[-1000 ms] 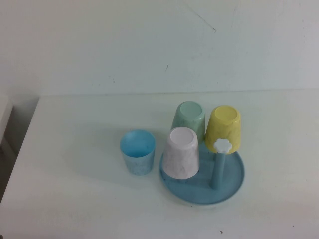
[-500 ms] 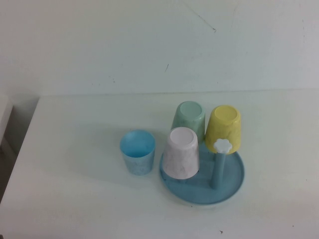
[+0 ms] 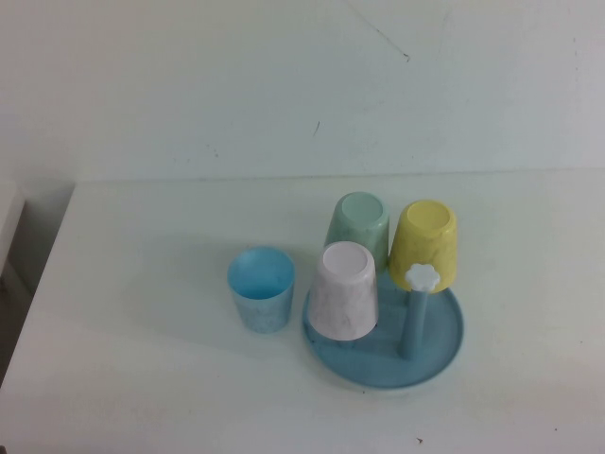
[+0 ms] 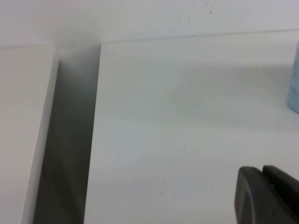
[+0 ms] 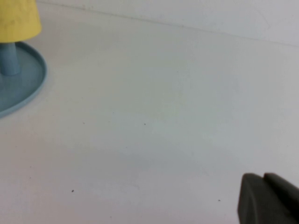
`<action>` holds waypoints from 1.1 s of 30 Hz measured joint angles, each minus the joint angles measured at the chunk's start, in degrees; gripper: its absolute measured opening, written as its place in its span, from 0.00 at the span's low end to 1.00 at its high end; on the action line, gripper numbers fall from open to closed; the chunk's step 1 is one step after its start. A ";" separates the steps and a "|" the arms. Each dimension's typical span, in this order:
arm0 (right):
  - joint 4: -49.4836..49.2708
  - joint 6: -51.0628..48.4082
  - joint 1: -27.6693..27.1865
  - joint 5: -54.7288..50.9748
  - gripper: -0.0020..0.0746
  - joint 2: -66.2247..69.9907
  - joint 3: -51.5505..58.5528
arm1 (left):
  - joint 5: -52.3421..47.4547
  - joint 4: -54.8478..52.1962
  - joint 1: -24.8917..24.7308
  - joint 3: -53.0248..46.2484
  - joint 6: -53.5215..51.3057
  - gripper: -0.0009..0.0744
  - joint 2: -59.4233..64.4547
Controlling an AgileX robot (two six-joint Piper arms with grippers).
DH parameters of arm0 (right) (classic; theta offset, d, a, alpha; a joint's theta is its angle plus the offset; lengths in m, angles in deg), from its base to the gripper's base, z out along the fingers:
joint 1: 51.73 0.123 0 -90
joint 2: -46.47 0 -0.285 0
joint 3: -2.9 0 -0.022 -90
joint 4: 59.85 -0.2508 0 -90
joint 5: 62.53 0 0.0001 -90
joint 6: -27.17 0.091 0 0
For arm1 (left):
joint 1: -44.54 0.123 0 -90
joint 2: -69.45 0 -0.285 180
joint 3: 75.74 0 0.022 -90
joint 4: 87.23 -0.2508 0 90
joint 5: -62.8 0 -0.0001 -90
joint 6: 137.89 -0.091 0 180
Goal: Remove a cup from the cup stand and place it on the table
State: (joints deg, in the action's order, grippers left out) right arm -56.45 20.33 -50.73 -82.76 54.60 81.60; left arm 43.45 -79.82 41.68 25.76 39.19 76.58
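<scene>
The yellow cup [image 3: 423, 244] hangs upside down on a peg at the right back of the cup stand [image 3: 444, 345], a round blue tray. In the right wrist view the cup [image 5: 16, 18] and the stand's rim [image 5: 32, 84] show at the left edge. My right gripper [image 5: 263, 176] is shut and empty, low over the white table [image 5: 154, 116], well away from the stand. My left gripper [image 4: 262, 170] is shut and empty over the table's left part. Neither gripper shows in the high view.
A white-pink speckled cup [image 3: 345, 290] and a mint green cup [image 3: 358, 227] also sit upside down on the stand. A bare peg with a white flower cap [image 3: 422, 277] stands in front. A light blue tumbler [image 3: 261, 288] stands upright left of the stand. The table's left edge [image 4: 96, 140] borders a gap.
</scene>
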 joint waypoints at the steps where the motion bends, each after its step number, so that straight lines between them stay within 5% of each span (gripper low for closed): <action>1: 0.00 0.00 0.00 0.00 0.02 0.00 0.00 | 0.00 0.00 0.00 0.00 0.00 0.01 0.00; 27: 0.00 0.00 0.00 0.87 0.02 0.00 0.00 | 0.38 0.00 0.00 0.00 0.08 0.01 0.00; 33: 1.70 0.04 0.00 16.14 0.02 0.00 0.10 | 16.63 0.00 0.00 -0.37 0.22 0.01 0.00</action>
State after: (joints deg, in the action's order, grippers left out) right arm -54.75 20.37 -50.73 -66.62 54.60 81.70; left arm 60.08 -79.82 41.68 25.39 39.41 76.58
